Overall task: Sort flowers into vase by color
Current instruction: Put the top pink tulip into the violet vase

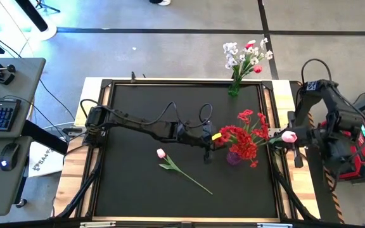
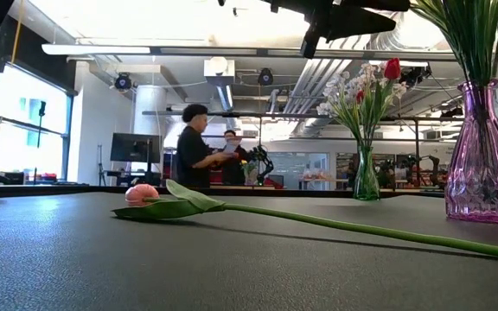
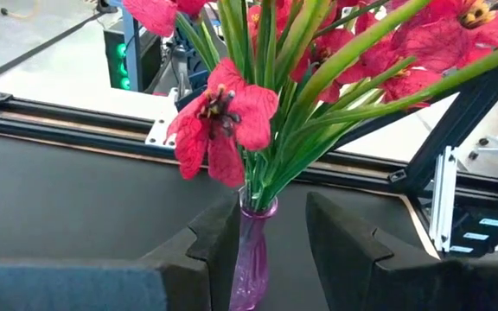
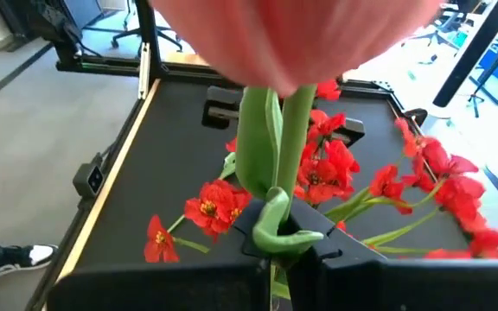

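The left hand (image 1: pixel 215 140) reaches across the black bench (image 1: pixel 138 190), its fingers (image 3: pixel 344 242) partly spread on either side of a purple ribbed glass vase (image 3: pixel 253 259) packed with red long-stemmed blossoms (image 1: pixel 241 136); whether they actually press the glass is hard to tell. The right hand (image 1: pixel 282 139), at the bench's right edge, is clamped on the green stem of a pink tulip (image 1: pixel 289 136). Another pink tulip (image 1: pixel 161 153) lies flat mid-bench. A green glass vase (image 1: pixel 234 88) at the far edge holds white sprigs and a red tulip.
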Controlling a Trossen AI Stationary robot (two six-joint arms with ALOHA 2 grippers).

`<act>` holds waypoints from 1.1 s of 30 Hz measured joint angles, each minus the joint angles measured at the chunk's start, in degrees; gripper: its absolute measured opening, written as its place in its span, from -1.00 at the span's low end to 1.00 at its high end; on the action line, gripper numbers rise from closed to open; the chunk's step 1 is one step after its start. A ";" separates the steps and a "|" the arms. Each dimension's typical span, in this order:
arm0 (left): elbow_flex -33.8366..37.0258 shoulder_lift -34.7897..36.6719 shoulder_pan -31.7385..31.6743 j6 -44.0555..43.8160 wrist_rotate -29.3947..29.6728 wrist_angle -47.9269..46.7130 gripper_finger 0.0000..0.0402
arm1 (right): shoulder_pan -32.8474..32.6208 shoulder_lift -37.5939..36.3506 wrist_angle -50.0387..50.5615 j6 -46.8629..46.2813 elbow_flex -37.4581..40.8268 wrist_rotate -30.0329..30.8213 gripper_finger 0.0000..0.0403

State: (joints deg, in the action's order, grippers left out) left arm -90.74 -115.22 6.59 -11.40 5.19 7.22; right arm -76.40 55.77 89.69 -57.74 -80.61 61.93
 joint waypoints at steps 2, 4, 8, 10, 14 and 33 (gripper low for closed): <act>0.00 0.00 -0.10 0.04 -0.04 0.02 -0.40 | 0.02 0.02 -0.04 1.16 -1.04 0.04 -1.00; 0.00 0.00 -0.25 0.05 -0.17 0.00 -0.40 | 0.02 0.02 -0.05 1.68 -1.93 0.41 -1.00; 0.00 0.00 -0.30 0.07 -0.16 0.00 -0.40 | 0.02 0.04 -0.43 1.85 -2.61 0.40 -1.00; 0.00 0.00 -0.30 0.07 -0.15 0.01 -0.40 | 0.02 0.04 -0.56 1.64 -2.61 0.11 -1.00; 0.00 0.00 -0.32 0.07 -0.15 0.00 -0.40 | 0.02 0.27 -1.53 1.23 -2.08 0.48 -1.00; 0.00 0.00 -0.43 0.07 -0.68 1.29 -0.40 | 3.33 0.55 -4.39 -6.66 7.35 -2.44 -1.00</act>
State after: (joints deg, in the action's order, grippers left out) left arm -90.74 -115.22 6.15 -11.33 4.51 8.51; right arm -73.07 56.31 85.30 -64.40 -73.26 59.49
